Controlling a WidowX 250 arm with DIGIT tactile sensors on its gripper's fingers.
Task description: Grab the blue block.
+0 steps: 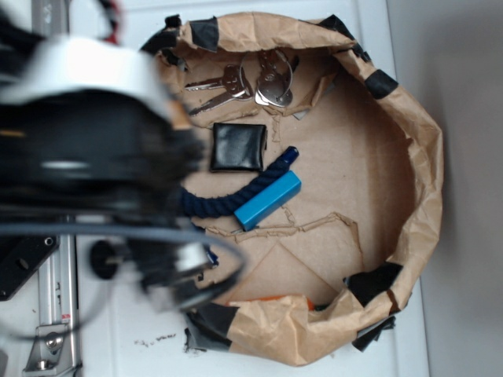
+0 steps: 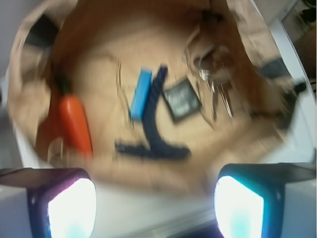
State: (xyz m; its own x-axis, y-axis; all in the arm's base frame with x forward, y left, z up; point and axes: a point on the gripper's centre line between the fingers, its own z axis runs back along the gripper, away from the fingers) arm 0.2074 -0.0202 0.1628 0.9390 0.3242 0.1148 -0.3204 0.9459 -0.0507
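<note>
The blue block (image 1: 268,199) is a bright sky-blue bar lying at a slant near the middle of the brown paper tray (image 1: 420,181), right against a dark navy rope (image 1: 233,199). In the wrist view the block (image 2: 140,93) lies well ahead of my gripper (image 2: 155,198), beside the rope (image 2: 157,134). The jaws stand wide apart with nothing between them, over the tray's near rim. In the exterior view my blurred arm (image 1: 94,157) covers the tray's left side and hides the gripper itself.
A black square wallet (image 1: 238,147) lies just beyond the rope, and a bunch of keys (image 1: 244,85) lies farther off. An orange object (image 2: 74,124) lies at the tray's left in the wrist view. The tray has raised crumpled walls with black tape (image 1: 376,283).
</note>
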